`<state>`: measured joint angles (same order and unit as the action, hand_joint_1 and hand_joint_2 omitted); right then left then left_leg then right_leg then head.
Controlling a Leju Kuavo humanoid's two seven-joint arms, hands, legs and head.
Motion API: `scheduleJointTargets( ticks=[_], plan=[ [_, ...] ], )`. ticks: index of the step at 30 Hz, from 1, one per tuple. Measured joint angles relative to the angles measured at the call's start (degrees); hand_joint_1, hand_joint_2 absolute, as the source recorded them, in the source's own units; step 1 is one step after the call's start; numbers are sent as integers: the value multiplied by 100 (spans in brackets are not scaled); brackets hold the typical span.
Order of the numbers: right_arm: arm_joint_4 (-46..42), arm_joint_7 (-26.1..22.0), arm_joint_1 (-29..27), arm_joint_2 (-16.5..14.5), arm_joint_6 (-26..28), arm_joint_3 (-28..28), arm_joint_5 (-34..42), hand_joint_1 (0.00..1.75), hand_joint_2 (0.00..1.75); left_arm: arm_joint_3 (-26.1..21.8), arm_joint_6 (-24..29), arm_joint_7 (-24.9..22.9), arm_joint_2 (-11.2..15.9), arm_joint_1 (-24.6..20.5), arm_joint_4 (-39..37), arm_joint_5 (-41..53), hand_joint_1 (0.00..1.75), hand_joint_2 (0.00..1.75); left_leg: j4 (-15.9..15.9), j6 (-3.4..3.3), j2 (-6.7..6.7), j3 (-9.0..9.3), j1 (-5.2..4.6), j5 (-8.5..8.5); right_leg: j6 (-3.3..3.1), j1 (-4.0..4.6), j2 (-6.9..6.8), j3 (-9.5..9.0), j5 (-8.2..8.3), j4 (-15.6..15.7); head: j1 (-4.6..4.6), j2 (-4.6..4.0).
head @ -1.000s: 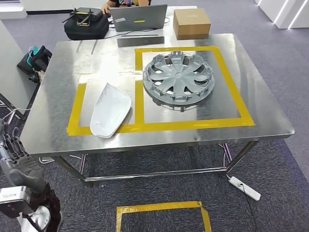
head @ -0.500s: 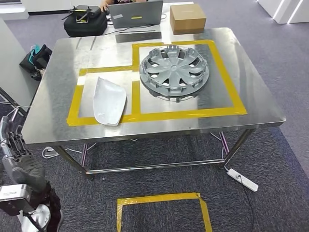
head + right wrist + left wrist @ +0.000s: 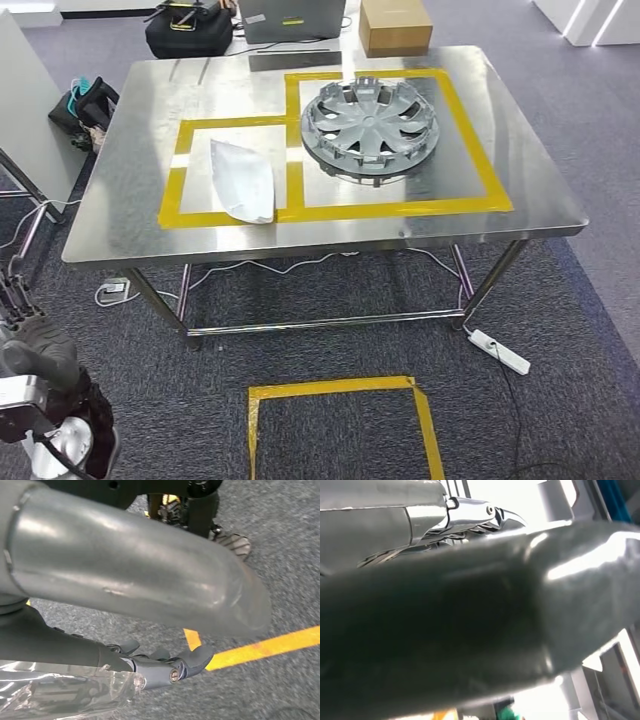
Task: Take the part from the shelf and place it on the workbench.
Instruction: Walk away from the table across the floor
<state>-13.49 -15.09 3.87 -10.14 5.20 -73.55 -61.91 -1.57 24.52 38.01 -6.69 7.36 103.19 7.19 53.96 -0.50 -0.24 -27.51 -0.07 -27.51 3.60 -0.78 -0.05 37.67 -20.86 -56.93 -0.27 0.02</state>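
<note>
My left hand (image 3: 34, 345) cut off at frame edge, finger state indiscernible; my right hand (image 3: 166, 667) extended fingers over the floor, holding nothing.

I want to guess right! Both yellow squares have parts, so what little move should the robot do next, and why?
Probably keep backing straight away from the workbench. The hubcap and the white part already lie in the taped boxes, and the left hand hangs low, holding nothing.
</note>
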Motion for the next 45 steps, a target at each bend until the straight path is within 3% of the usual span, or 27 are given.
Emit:
scheduleJointTargets(
  ticks=[2, 4, 5, 6, 7, 9, 11, 12, 14, 15, 17, 19, 20, 21, 23, 25, 26, 27, 29, 31, 35, 36, 37, 40, 41, 42, 45],
  plan=[
    [1, 1, -16, -2, 0, -3, -1, 0, 0, -10, 8, -1, 0, 0, 1, 19, 0, 0, -17, -79, 15, -103, 9, 114, 43, -2, 5, 155, -478, -450, 23, 0],
    [2, 3, -11, -7, 1, -4, -1, 0, 0, -16, 13, -1, 0, 5, 2, 43, 0, 0, -11, -110, 23, -224, -7, 224, 63, 2, 5, 307, -993, -1237, 41, 0],
    [2, 3, -5, -8, 2, -4, -1, 0, 0, -18, 15, 0, 0, 5, 2, 53, 0, 0, -8, -112, 27, -295, -17, 284, 63, 6, 5, 319, -1081, -1527, 41, 0],
    [2, 4, -1, -8, 3, -4, -1, 0, 0, -20, 17, 0, 0, 6, 2, 58, 0, 0, -4, -109, 28, -371, -25, 345, 58, 10, 5, 249, -1042, -1643, 40, 0],
    [1, 6, 1, -7, 7, -4, -1, 0, 0, -21, 19, 0, 0, 8, 2, 61, 0, 0, 2, -102, 27, -446, -28, 402, 46, 15, 6, 79, -906, -1542, 40, 0],
    [0, 9, 15, -7, 14, -4, -1, 0, 0, -23, 22, 0, 0, 12, 3, 63, 0, 0, 27, -68, 18, -583, -36, 504, 14, 25, 8, -515, -698, -842, 42, 0],
    [1, 9, 47, -10, 19, -4, -1, 0, 0, -26, 25, 0, 2, 15, 13, 67, 0, 0, 69, -17, 17, -677, -51, 598, -19, 37, 20, -1059, -773, -65, 34, 0],
    [1, 10, 59, -13, 20, -4, -1, 0, 0, -27, 26, 0, 3, 16, 19, 69, 0, 0, 83, 11, 20, -703, -55, 644, -37, 48, 27, -1167, -838, 135, 32, 0],
    [2, 15, 51, -25, 21, -4, -1, 0, 0, -28, 29, 0, 4, 25, 25, 74, 0, 0, 100, 69, 21, -736, -47, 702, -110, 50, 22, -1095, -811, 168, 32, 0],
    [2, 20, 44, -32, 24, -4, -1, 0, 0, -29, 33, 0, 5, 34, 25, 75, 0, 0, 149, 105, 20, -772, -40, 621, -160, 46, 12, -1042, -768, 159, 24, 0],
    [2, 24, 38, -42, 31, -5, 0, 0, 0, -31, 41, 0, 7, 48, 26, 77, 0, 0, 552, 173, 17, -922, -22, 147, -258, 30, -12, -933, -642, 158, -2, 0],
    [2, 25, 38, -42, 37, -7, 1, 0, 0, -31, 44, 0, 8, 55, 26, 77, 0, 0, 1300, 217, 18, -1113, -5, -412, -293, 37, -20, -782, -502, 147, -19, 0],
    [2, 25, 36, -42, 37, -7, 1, 0, 0, -31, 44, 0, 9, 59, 26, 77, 0, 0, 1618, 228, 18, -1159, 0, -524, -293, 41, -22, -687, -433, 137, -19, 0],
    [2, 25, 35, -42, 37, -7, 0, 0, 0, -31, 44, 0, 9, 62, 26, 77, 0, 0, 1788, 231, 18, -1136, 3, -491, -287, 43, -23, -589, -370, 121, -18, 0],
    [2, 25, 36, -43, 36, -7, -1, 0, 0, -31, 44, 0, 11, 63, 27, 77, 0, 0, 1581, 214, 18, -830, 6, -182, -261, 44, -24, -395, -243, 89, -19, 0],
    [2, 24, 39, -44, 32, -7, -1, 0, 0, -31, 44, 0, 13, 58, 41, 79, 0, 0, 819, 168, 17, -221, 2, -35, -225, 51, -19, -259, -127, 62, -21, 0],
    [2, 22, 41, -44, 29, -7, -1, 0, 0, -31, 44, 1, 13, 48, 55, 81, 0, 0, 416, 139, 16, 54, -2, -84, -201, 60, -17, -210, -72, 52, -16, 0],
    [2, 19, 44, -44, 27, -6, -1, 0, 0, -31, 44, 2, 13, 41, 70, 86, 0, 0, 143, 108, 15, 224, -11, -143, -172, 65, -17, -170, -12, 50, -14, 0],
    [2, 15, 38, -43, 23, -5, -1, 0, 0, -33, 44, 4, 16, 47, 86, 93, 0, 0, -54, 31, 16, 258, -23, -162, -103, 57, -20, -99, 97, 63, -13, 0],
    [2, 16, 8, -42, 21, -6, -1, 0, 0, -36, 43, 4, 19, 69, 87, 95, 0, 0, -51, -59, 23, 174, -19, -69, -41, 38, -14, 3, -24, -77, 0, 0],
    [2, 19, -14, -50, 19, -7, -3, 0, 0, -39, 44, 5, 21, 77, 87, 95, 0, 0, -43, -133, 30, -42, -26, 133, 40, 30, -6, 411, -920, -1434, 46, 0],
    [2, 19, -12, -50, 19, -7, -3, 0, 0, -40, 44, 6, 22, 79, 87, 95, 0, 0, -36, -130, 30, -102, -30, 180, 46, 30, -6, 384, -1004, -1580, 47, 0],
    [2, 18, -11, -50, 20, -7, -3, 0, 0, -42, 44, 6, 22, 81, 87, 95, 0, 0, -29, -124, 29, -155, -32, 222, 44, 30, -7, 237, -985, -1492, 47, 0],
    [2, 11, 11, -49, 27, -6, -4, 0, 0, -48, 55, 9, 22, 89, 92, 99, 0, 0, 13, -71, 23, -277, -42, 312, -2, 36, -6, -626, -710, -379, 51, 0],
    [2, 7, 28, -49, 29, -5, -5, 0, 0, -50, 62, 13, 23, 89, 96, 104, 0, 0, 42, -45, 24, -318, -53, 337, -33, 39, -3, -828, -669, -89, 50, 0],
    [2, 1, 40, -49, 30, -5, -5, 0, 0, -52, 68, 17, 25, 88, 101, 111, 0, 0, 72, -18, 31, -357, -63, 359, -63, 44, 4, -913, -665, 60, 53, 0],
    [2, -9, 12, -49, 32, -5, -3, 0, 0, -51, 79, 27, 26, 96, 109, 124, 0, 0, 124, 63, 47, -427, -60, 393, -156, 45, 28, -848, -628, 69, 59, 0]
  ],
)
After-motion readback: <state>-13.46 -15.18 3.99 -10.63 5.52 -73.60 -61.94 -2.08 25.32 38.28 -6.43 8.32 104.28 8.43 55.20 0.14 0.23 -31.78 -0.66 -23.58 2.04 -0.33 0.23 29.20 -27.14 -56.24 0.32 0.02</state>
